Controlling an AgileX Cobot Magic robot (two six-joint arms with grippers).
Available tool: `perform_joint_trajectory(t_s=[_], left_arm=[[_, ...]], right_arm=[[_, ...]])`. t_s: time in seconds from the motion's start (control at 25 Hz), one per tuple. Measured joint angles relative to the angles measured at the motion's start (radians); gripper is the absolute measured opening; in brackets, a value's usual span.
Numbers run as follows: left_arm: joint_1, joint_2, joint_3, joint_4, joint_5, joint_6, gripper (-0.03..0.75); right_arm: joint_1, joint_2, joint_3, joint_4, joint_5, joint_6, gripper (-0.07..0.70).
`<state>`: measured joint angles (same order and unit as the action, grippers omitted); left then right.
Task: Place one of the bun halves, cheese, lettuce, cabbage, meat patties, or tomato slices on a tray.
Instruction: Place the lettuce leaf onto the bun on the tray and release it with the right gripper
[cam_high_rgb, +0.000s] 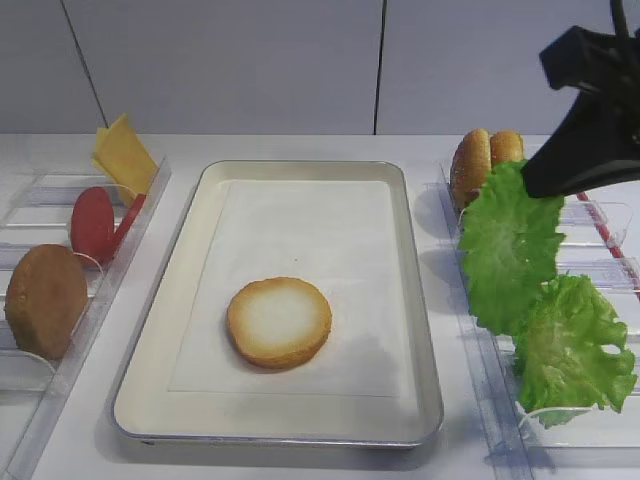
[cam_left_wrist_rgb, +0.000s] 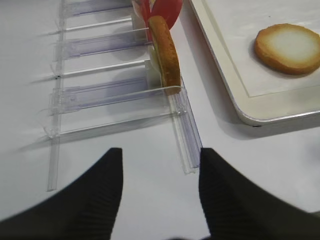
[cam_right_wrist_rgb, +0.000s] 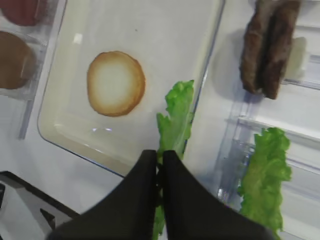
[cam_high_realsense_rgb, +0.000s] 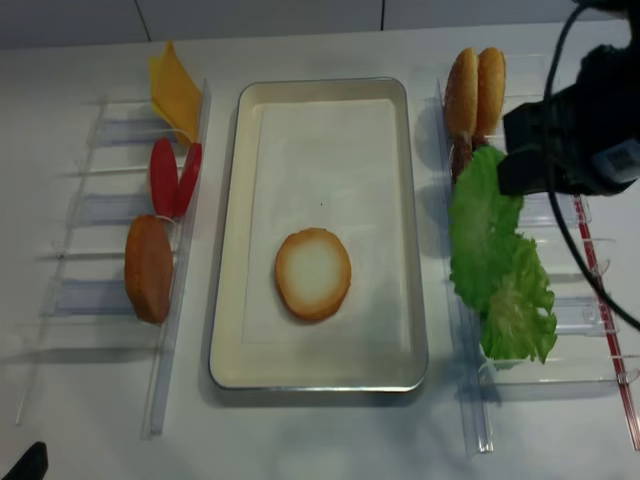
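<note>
Right wrist, lettuce (cam_right_wrist_rgb: 175, 120) pinched in right pincer (cam_right_wrist_rgb: 160, 157)

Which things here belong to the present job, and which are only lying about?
Job:
- lettuce, held in the shut right pincer
- tray
- bun half lying on the tray, cut face up

Lying about:
- cheese, tomato slices, meat patties, other buns, second green leaf, all in the clear racks
- left pincer, open, empty
</note>
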<state>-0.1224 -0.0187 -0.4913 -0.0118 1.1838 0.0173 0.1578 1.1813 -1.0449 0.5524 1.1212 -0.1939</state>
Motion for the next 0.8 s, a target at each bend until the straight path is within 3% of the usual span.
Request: perform_joint_trajectory(t_s=[0.28,0.48,0.8], left_arm=[[0.000,0.000,0.000,0.000,0.000,0.000,0.326],[0.000,0.000,0.000,0.000,0.000,0.000,0.326],[0.000,0.000,0.000,0.000,0.000,0.000,0.326]], right_arm=[[0.217,0.076,-0.009,0.042,-0.116,0.037,0.052],[0.315,0.190,-0.012,0.098,-0.216,0.037,0.052],[0.414,0.391,-0.162,0.178,-0.266,-0.025,0.052]])
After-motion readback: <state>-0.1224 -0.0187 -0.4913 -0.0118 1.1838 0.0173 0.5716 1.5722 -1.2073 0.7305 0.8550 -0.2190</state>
